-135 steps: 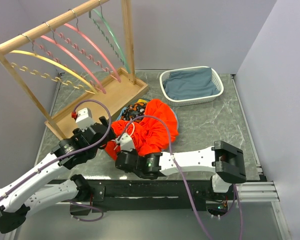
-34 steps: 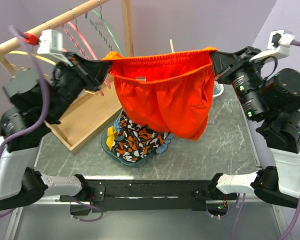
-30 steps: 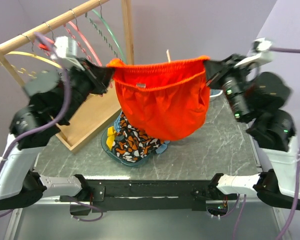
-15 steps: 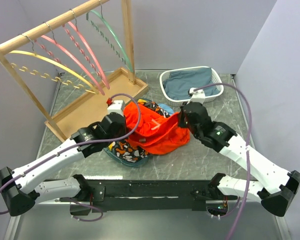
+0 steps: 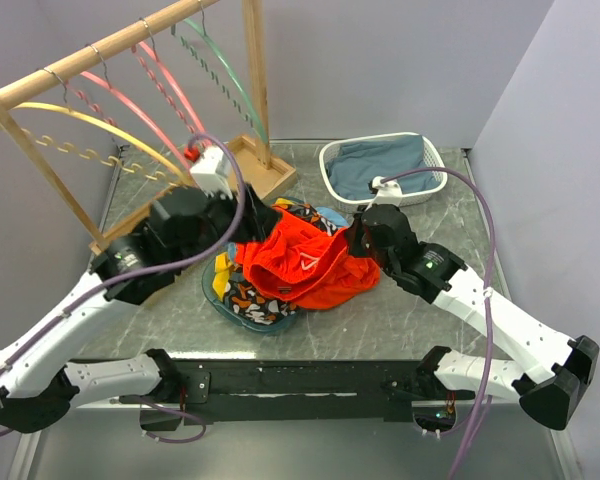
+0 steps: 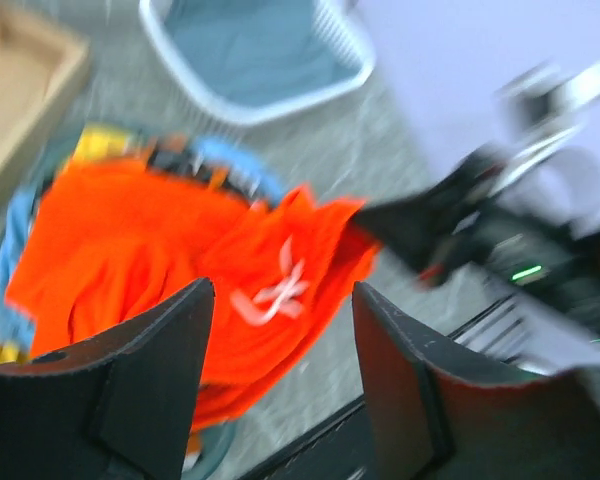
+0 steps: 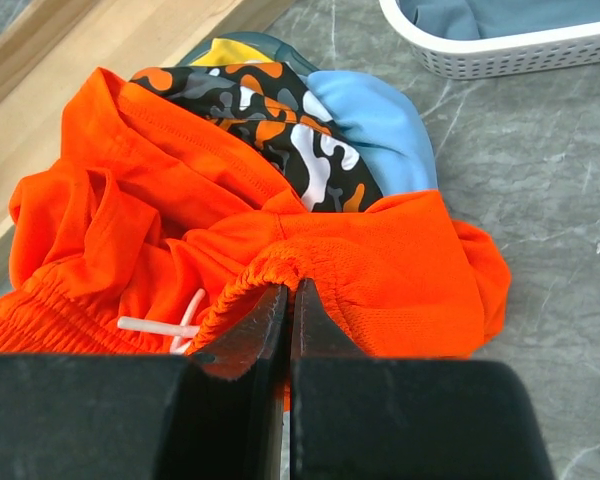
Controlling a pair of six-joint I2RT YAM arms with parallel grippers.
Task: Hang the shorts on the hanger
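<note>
You are working on the grey table (image 5: 420, 290), with the wooden rack (image 5: 80, 65) standing at its far left corner. The shorts (image 5: 300, 262) are lying in a crumpled heap just in front of the rack's tray base. They are resting on top of a patterned garment (image 5: 245, 292), well below the rail. The hanger (image 5: 223, 62) is hanging empty at the rail's right end, beside the rack's upright post.

Your right gripper (image 7: 287, 300) is clenching the elastic waistband at the side of the heap away from the rack, with its jaws pressed together on the fabric. Your left gripper (image 6: 280, 290) is hovering over the rack-side part of the heap. Its fingers are spread and nothing is sitting between them, though that view is blurring. The white drawstring (image 7: 155, 325) is poking out beside the pinched hem.

By my reading, you are working on the grasping step, with one hold made and the other missing. Next, you are probably looking at bringing the left gripper up to the hanger at the rail's right end and closing there. After that comes bringing the hanger down to the shorts, then carrying them up toward the rail's right end.
</note>
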